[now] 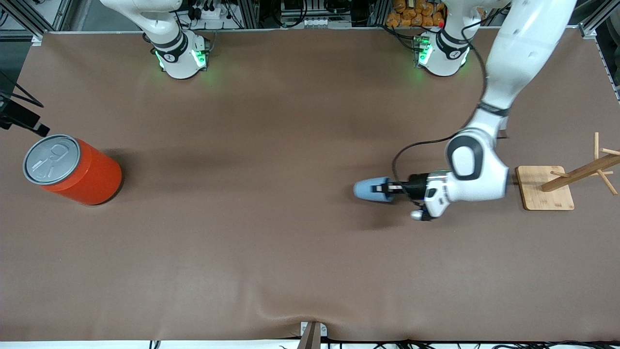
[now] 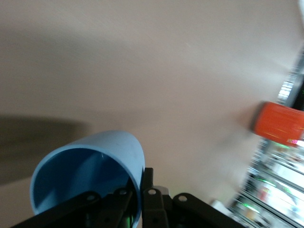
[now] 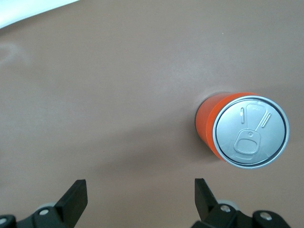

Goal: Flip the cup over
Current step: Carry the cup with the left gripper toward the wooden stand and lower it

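Two white arms, glossy shells with black rings at the joints. Each base (image 1: 180, 58) glows green beside a small round black mark. On the left arm (image 1: 513, 53), a thin black cable loops from the forearm to the wrist, where a grey oval panel sits. The left gripper (image 1: 393, 188) is black, silver screws dotting its linkage. The right gripper (image 3: 140, 197) shows black wedge fingers (image 3: 76, 197), also screwed.

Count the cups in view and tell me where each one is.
1. The light-blue cup is held on its side by the left gripper over the table, toward the left arm's end. The orange can isn't a cup. None looks hidden.
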{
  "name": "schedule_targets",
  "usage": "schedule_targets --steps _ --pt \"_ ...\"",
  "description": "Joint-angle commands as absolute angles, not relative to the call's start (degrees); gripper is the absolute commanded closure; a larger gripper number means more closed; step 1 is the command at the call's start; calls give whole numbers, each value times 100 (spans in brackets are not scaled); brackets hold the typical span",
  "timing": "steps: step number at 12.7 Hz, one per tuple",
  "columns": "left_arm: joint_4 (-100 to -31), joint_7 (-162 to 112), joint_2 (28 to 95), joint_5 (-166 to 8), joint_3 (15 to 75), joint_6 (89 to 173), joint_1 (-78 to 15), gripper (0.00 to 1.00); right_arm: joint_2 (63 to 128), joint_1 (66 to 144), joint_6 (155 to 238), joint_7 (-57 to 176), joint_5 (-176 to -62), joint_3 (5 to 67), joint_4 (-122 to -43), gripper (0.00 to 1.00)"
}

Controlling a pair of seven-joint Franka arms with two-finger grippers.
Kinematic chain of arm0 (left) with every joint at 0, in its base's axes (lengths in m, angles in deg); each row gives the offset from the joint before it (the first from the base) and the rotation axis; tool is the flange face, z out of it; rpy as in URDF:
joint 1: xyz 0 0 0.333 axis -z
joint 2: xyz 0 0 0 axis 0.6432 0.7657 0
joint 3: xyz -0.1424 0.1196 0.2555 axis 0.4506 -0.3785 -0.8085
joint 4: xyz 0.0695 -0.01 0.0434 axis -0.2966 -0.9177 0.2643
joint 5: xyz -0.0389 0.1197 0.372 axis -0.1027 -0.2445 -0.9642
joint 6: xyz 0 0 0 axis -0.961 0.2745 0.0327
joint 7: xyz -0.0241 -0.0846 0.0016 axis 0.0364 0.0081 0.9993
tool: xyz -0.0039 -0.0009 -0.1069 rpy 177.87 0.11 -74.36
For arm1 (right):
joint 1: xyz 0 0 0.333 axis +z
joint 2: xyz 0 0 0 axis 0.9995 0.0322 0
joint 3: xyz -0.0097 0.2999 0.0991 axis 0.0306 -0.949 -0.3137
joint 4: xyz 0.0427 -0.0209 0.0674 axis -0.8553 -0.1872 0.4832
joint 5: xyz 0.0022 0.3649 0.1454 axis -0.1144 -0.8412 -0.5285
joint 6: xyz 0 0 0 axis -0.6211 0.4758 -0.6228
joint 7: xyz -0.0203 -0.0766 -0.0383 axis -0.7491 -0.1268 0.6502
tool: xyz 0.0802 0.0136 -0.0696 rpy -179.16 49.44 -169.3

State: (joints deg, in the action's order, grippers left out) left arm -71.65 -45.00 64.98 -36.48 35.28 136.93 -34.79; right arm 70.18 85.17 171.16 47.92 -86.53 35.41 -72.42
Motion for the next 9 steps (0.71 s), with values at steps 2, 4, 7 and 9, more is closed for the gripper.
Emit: schedule_targets --steps 2,4,7,9 --pt "-7281 -4044 6075 -5557 3372 13677 -4036 100 7128 8639 16972 4837 -8647 3595 -7026 0" --pt "-7281 -4009 6092 -6392 3293 13712 -4335 100 7128 8701 16954 4837 -8505 3586 -7026 0" --pt "-7325 -3240 6005 -7168 3275 13809 -4425 100 7128 8719 16902 4837 -8505 3542 -7026 0" --pt "-7351 -2614 5934 -7869 3319 13835 -4407 100 7128 8710 16849 4828 -8479 3385 -7026 0"
